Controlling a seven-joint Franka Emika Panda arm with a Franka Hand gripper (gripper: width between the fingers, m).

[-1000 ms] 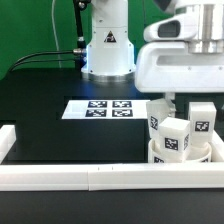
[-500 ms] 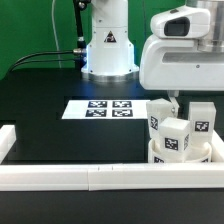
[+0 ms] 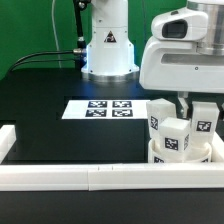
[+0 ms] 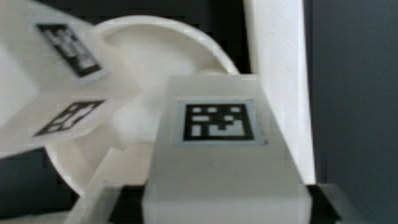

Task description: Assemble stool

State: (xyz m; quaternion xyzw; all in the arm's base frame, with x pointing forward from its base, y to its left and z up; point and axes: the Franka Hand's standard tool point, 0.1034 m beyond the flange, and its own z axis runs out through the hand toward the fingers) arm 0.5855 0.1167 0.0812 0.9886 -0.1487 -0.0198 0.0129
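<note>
The round white stool seat (image 3: pixel 180 155) lies at the exterior view's right, against the white front rail. Three stubby white legs stand in it: one on the left (image 3: pixel 157 118), one in front (image 3: pixel 172 135) and one on the right (image 3: pixel 203 118). My gripper (image 3: pixel 190 101) is around the upper part of the right leg. In the wrist view a tagged leg (image 4: pixel 221 125) fills the gap between my fingers, and my gripper (image 4: pixel 226 205) is closing on its sides. The seat (image 4: pixel 151 60) lies behind it, with another leg (image 4: pixel 63 85) beside it.
The marker board (image 3: pixel 98 108) lies flat on the black table in front of the robot base (image 3: pixel 108 50). A long white rail (image 3: pixel 70 177) runs along the table's front edge, with a side rail (image 3: pixel 6 142) at the exterior view's left.
My gripper has moved only slightly and is around the right leg. The right leg has shifted slightly; the other legs and the seat have not moved.
</note>
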